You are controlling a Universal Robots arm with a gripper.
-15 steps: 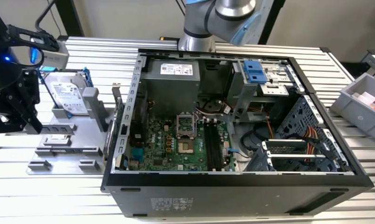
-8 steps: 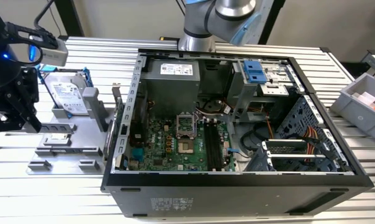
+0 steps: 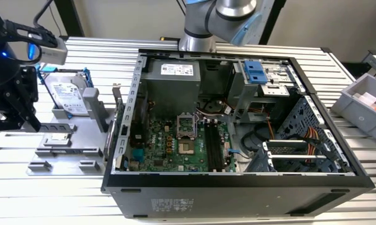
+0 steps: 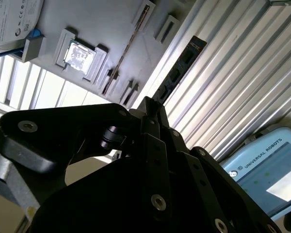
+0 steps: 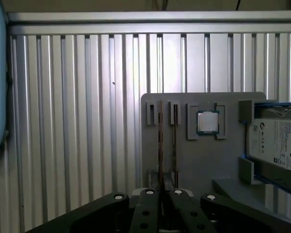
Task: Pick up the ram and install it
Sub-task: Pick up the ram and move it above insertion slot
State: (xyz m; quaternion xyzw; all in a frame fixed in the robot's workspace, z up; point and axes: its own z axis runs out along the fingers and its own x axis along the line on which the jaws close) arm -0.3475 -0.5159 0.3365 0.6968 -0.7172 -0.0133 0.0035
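In the second wrist view my gripper (image 4: 150, 104) is shut on the ram (image 4: 177, 73), a long narrow dark stick with chips that juts out from between the fingertips over the ribbed table. In the first wrist view the ram (image 5: 160, 145) shows edge-on as a thin line running out from the gripper (image 5: 162, 193), over the grey fixture (image 5: 203, 160). In the exterior view the black gripper (image 3: 13, 117) hangs at the far left, above and beside the fixture (image 3: 69, 143). The open computer case (image 3: 238, 180) lies to the exterior view's right, with long black motherboard slots (image 3: 213, 145) inside.
The fixture carries a silver hard drive in a blue frame (image 3: 68, 96) and a small square silver chip (image 5: 207, 121). A second thin strip (image 5: 174, 145) lies in a fixture slot. A grey bin (image 3: 365, 105) stands at the exterior view's right edge. The arm's base (image 3: 200, 28) rises behind the case.
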